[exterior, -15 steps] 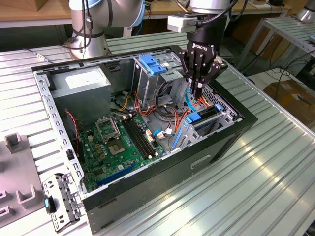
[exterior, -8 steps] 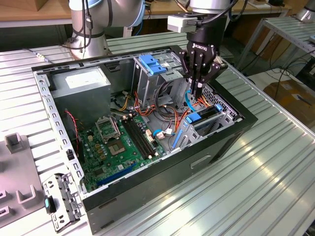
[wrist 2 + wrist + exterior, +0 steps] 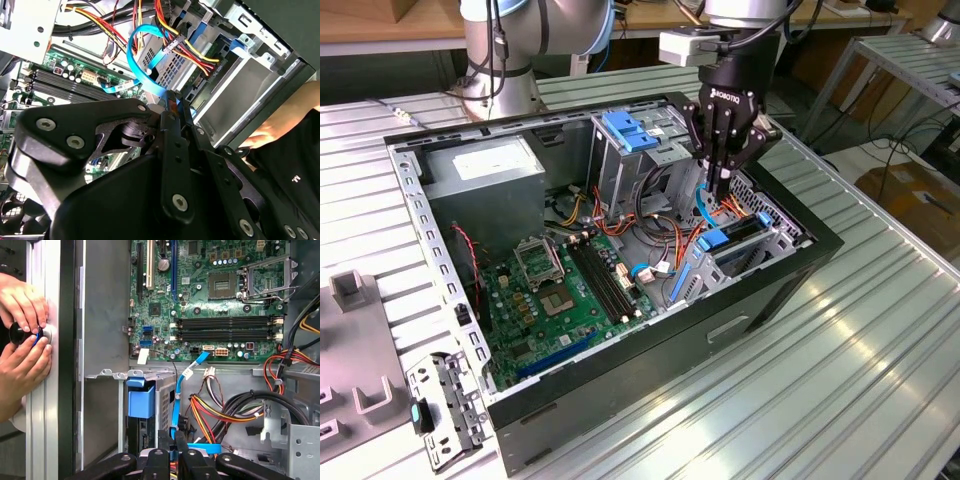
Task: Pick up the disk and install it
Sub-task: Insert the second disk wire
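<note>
One disk (image 3: 738, 240) just below pincer (image 3: 721, 192)

The open computer case (image 3: 620, 330) lies on the slatted table (image 3: 840, 380). Inside, the motherboard (image 3: 560, 290) sits toward the exterior view's left, the power supply box (image 3: 485, 180) behind it. The upright drive cage (image 3: 625, 165) stands mid-case. The gripper (image 3: 722, 190) hangs over the drive bay (image 3: 735, 250) at the exterior view's right, among cables (image 3: 660, 225).

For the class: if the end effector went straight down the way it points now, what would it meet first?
Probably the blue flat cable and wire bundle just under the end effector, above the drive bay; depth is unclear.
</note>
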Motion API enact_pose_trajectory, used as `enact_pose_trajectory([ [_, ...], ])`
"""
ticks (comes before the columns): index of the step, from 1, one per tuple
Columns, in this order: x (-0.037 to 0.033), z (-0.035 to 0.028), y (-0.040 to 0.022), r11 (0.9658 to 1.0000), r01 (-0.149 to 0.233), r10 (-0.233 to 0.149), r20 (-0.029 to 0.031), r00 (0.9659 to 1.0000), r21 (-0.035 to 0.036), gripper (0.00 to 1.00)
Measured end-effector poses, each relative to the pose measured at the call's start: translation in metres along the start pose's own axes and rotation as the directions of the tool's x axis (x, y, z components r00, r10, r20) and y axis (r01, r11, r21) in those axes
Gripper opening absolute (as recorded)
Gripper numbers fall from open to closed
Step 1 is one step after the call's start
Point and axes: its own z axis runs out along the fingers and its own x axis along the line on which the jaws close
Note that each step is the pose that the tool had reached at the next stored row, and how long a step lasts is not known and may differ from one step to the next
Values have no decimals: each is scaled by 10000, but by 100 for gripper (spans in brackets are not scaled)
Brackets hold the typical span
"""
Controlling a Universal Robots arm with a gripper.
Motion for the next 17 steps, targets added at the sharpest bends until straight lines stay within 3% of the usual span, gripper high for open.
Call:
enact_pose_trajectory([
  [2,6,3,3,10000,0,0,3,10000,0,16],
  [3,33,14,8,10000,1,-1,102,9999,3,16],
  [4,50,21,11,10000,2,-2,265,9996,8,16],
  [5,59,25,13,10000,4,-4,385,9993,13,16],
  [6,74,30,17,10000,6,-8,554,9985,21,16],
  [8,114,45,22,10000,7,-10,768,9970,29,16],
  [10,154,61,26,10000,8,-11,931,9957,38,16],
  [12,193,75,28,10000,3,-8,1033,9947,55,16],
  [15,267,101,29,9999,-23,7,1133,9936,136,16],
  [17,297,110,35,9993,-96,54,1178,9930,357,16],
])
